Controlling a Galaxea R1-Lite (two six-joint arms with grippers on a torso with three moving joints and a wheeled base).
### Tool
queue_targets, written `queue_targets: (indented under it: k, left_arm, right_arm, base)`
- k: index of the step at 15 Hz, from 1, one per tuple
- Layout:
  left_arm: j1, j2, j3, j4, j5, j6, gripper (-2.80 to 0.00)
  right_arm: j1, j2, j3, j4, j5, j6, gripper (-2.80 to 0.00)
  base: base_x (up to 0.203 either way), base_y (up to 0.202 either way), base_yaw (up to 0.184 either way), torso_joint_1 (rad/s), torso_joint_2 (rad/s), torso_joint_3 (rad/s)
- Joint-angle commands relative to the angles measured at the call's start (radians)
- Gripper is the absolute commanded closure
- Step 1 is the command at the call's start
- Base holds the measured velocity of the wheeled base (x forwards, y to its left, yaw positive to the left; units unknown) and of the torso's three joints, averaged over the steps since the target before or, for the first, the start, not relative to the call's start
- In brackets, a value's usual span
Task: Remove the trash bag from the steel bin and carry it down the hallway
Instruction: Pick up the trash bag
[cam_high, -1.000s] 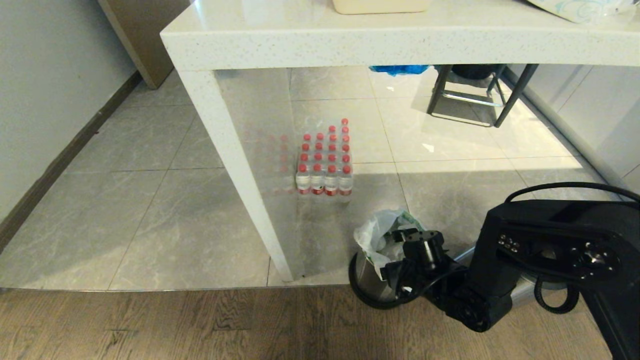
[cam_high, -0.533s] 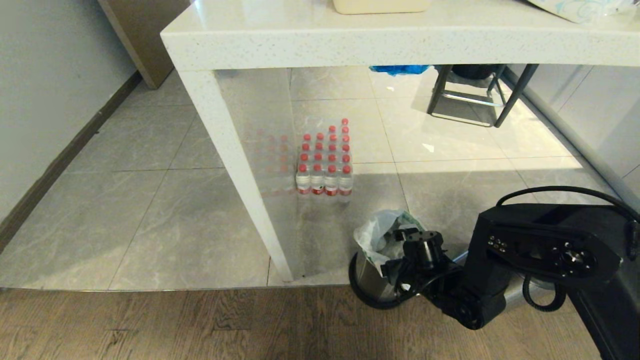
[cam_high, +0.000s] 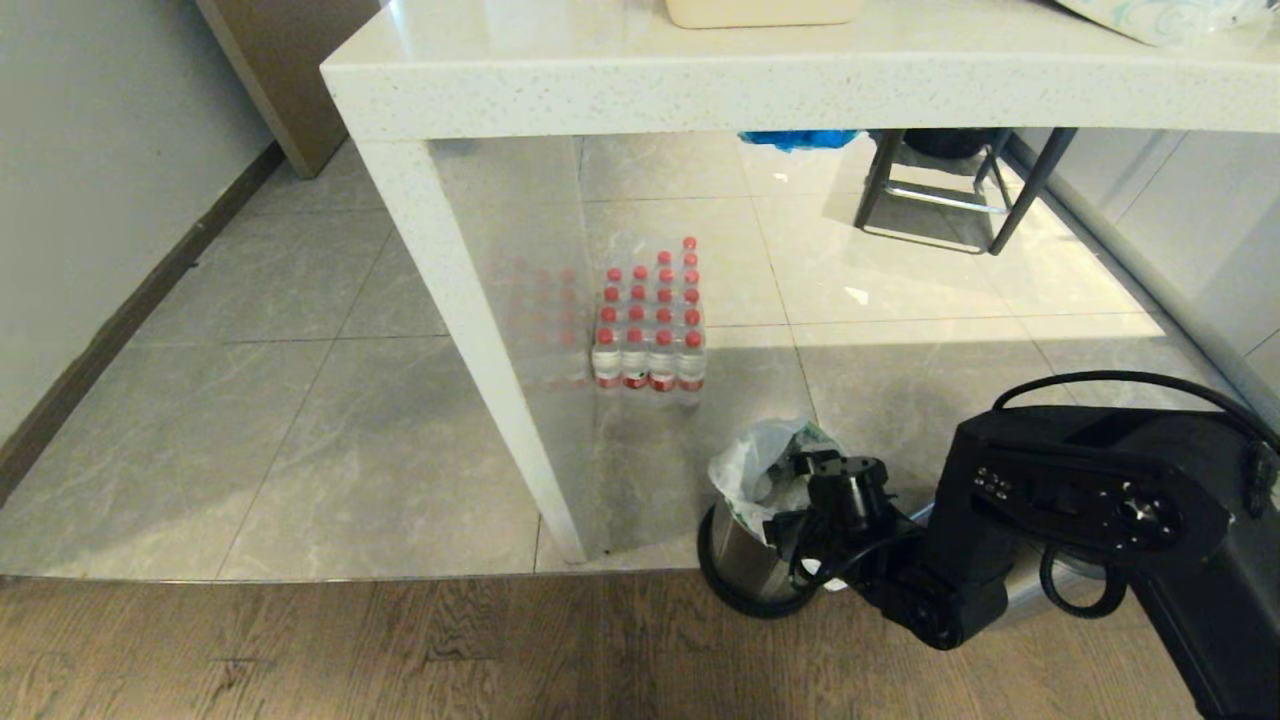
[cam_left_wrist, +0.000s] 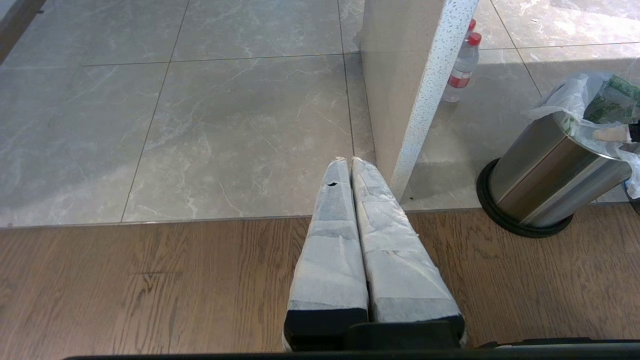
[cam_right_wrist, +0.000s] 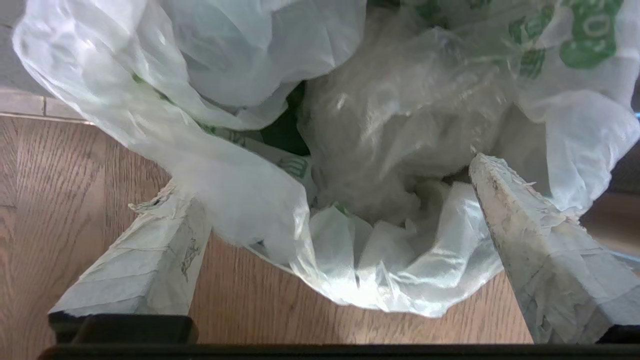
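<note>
Bag (cam_high: 752, 470) seated in bin (cam_high: 738, 562), lower centre-right of the head frame, mouth flared open and draped over the rim, so loose plastic stands free above the steel for taking. Green print visible on the far flap. Filled with crumpled pale plastic, per the right wrist view, which probably props the mouth open.

Right gripper (cam_right_wrist: 340, 220) poised over the bag's mouth, jaws spread wide, nothing held; a fold of the bag's edge (cam_right_wrist: 260, 200) lying between the taped fingers (cam_right_wrist: 150, 260), one finger outside the bag over wood floor, the other at the opposite edge. Likely set astride the rim to pinch a gather of plastic once closed. Contact with the bag not clear.

Bin standing on the seam where grey tile meets wood floor (cam_high: 350, 650), just beside the white table leg (cam_high: 480, 340), tucked at the table's corner. Bottle pack (cam_high: 650, 320) under the table, centre of frame, well apart from the bin.

Left gripper (cam_left_wrist: 345, 162) parked, taped fingers pressed together, pointed at the floor seam left of the leg, bin at right edge of its view.
</note>
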Motion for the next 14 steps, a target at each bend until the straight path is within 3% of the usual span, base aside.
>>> queue_targets:
  k: [1, 3, 4, 14]
  left_arm:
    - [0.0, 0.0, 0.0, -0.001, 0.0, -0.001, 0.0]
    - [0.0, 0.0, 0.0, -0.001, 0.0, -0.001, 0.0]
    - [0.0, 0.0, 0.0, -0.001, 0.0, -0.001, 0.0]
    - [0.0, 0.0, 0.0, -0.001, 0.0, -0.001, 0.0]
  right_arm:
    - [0.0, 0.009, -0.015, -0.007, -0.003, 0.003, -2.8]
    - [0.0, 0.01, -0.02, -0.007, -0.001, 0.005, -2.8]
    - [0.0, 0.011, -0.026, -0.007, 0.002, 0.004, 0.0]
    - [0.002, 0.015, -0.028, -0.023, 0.003, 0.039, 0.0]
  base:
    - [0.0, 0.0, 0.0, 0.0, 0.0, 0.0]
    - [0.0, 0.0, 0.0, 0.0, 0.0, 0.0]
    - [0.0, 0.0, 0.0, 0.0, 0.0, 0.0]
    - [0.0, 0.0, 0.0, 0.0, 0.0, 0.0]
